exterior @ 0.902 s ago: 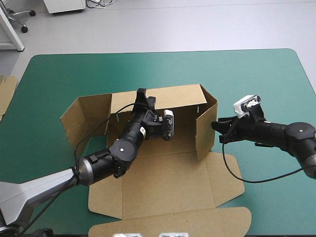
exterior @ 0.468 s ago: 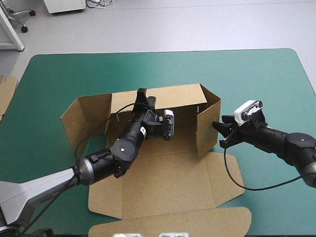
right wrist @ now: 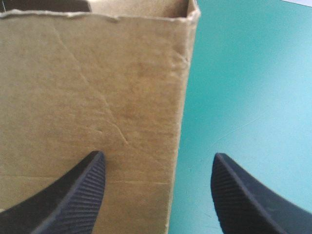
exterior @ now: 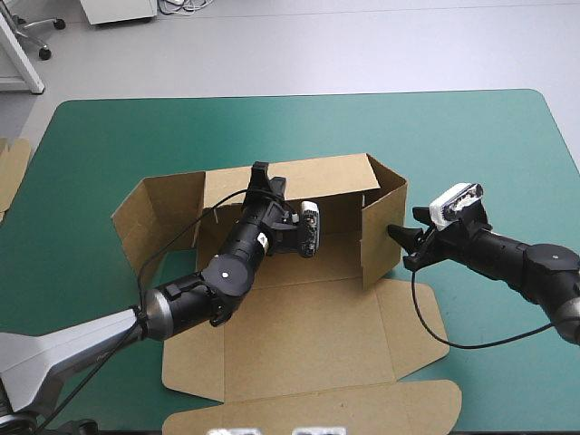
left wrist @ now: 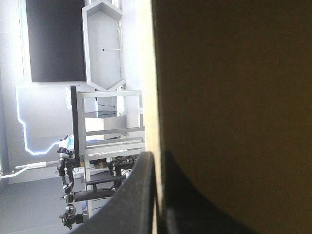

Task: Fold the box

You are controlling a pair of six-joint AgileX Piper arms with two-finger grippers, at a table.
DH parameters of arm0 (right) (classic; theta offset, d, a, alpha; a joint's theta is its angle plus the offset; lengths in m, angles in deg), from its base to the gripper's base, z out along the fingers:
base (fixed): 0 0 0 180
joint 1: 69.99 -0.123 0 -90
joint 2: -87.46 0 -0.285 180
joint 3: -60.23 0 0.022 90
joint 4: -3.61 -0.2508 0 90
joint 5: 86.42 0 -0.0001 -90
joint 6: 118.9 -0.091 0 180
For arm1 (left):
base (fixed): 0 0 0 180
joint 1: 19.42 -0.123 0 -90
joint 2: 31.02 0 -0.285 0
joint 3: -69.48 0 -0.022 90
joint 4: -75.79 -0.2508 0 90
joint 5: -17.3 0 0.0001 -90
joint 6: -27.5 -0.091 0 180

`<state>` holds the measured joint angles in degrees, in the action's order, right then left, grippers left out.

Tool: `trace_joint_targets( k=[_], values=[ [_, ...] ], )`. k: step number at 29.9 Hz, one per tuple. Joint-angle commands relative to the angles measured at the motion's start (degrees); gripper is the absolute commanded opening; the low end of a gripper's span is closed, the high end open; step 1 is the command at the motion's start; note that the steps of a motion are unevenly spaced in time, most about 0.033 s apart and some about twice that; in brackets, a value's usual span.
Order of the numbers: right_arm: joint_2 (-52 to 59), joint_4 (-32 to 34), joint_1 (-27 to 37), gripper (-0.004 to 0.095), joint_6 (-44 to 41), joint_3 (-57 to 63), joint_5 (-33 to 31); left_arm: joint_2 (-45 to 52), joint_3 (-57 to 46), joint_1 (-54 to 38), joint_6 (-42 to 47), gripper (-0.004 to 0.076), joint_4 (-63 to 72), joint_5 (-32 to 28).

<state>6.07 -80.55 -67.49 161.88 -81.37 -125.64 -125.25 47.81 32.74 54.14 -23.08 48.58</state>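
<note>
Brown cut-cardboard box [exterior: 308,317] sits mid-table on the teal-green table cover [exterior: 471,136], half erected. The back wall [exterior: 308,177] is up along the far side. The right wall [exterior: 381,236] is up and meets it at the far right corner. The left wall [exterior: 154,217] is splayed outward, leaning rather than upright. The lid panel [exterior: 299,335] lies flat toward the near edge, its rounded tuck flap [exterior: 317,412] at the near table edge.

Left gripper [exterior: 263,172] reaches over the box floor to the top edge of the back wall and is clamped on it. In the left wrist view [left wrist: 155,153] we see the board edge running between the two black fingers [left wrist: 131,195], one on each face, nearly closed.

Right gripper [exterior: 405,246] is just outside the right wall, fingers spread apart and holding nothing. In the right wrist view [right wrist: 157,156] the wall's near vertical edge [right wrist: 183,97] falls between the fingers: one finger in front of the outer face, the other over bare cover. We can't tell whether it touches the wall.

A strip of spare brown board [exterior: 11,172] shows at the table's left edge.
</note>
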Motion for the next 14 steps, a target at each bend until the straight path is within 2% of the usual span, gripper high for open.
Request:
trace_joint_targets(
  k=[1,8,11,14],
  values=[
    [1.5,-1.7,-2.6,0.0593,-1.3,-1.4,-1.4,1.5,1.3,0.3,0.5,-0.0015,-2.2,0.9],
    [1.5,-1.0,-13.1,0.0593,-4.8,-1.4,5.9,1.5,1.3,0.3,0.8,-0.0015,-2.2,1.4],
    [1.5,-0.5,-13.3,0.0585,-8.0,-1.4,5.4,1.5,1.3,0.3,0.8,-0.0015,-2.2,1.4],
    [2.6,2.9,-13.3,0.0546,-10.2,-1.6,5.1,1.5,1.3,0.3,0.8,-0.0015,-2.2,1.4]
  ],
)
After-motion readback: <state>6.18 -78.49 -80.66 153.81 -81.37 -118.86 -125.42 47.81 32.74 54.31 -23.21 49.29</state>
